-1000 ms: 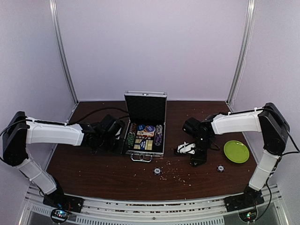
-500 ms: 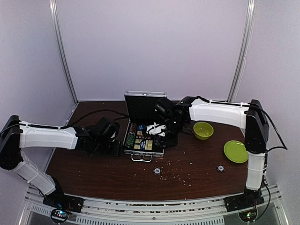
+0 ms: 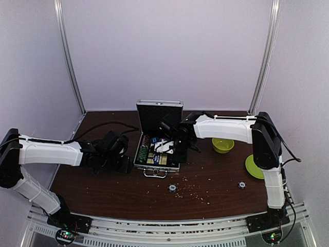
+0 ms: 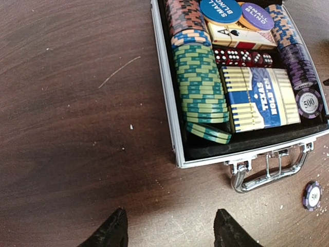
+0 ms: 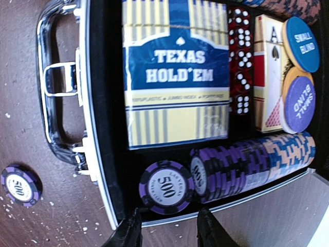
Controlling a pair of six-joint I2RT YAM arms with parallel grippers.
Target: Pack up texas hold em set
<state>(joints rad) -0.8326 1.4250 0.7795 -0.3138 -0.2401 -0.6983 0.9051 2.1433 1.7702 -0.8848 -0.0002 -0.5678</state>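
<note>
The silver case lies open at mid-table, lid upright. Its black tray holds rows of striped chips, red dice and the yellow-blue card box. My right gripper hovers over the tray's right end, open and empty near a purple 500 chip beside the purple row. Its dark fingertips blend into the lining. My left gripper is open and empty, low over bare table left of the case's front corner. The handle faces the near edge.
Two loose chips lie on the table in front of the case and further right. A lime-green bowl and a flat green plate sit on the right. Crumbs dot the wood near the front.
My right arm swung left from the table's right side to above the case, uncovering the green bowl. The left arm shifted only slightly.
</note>
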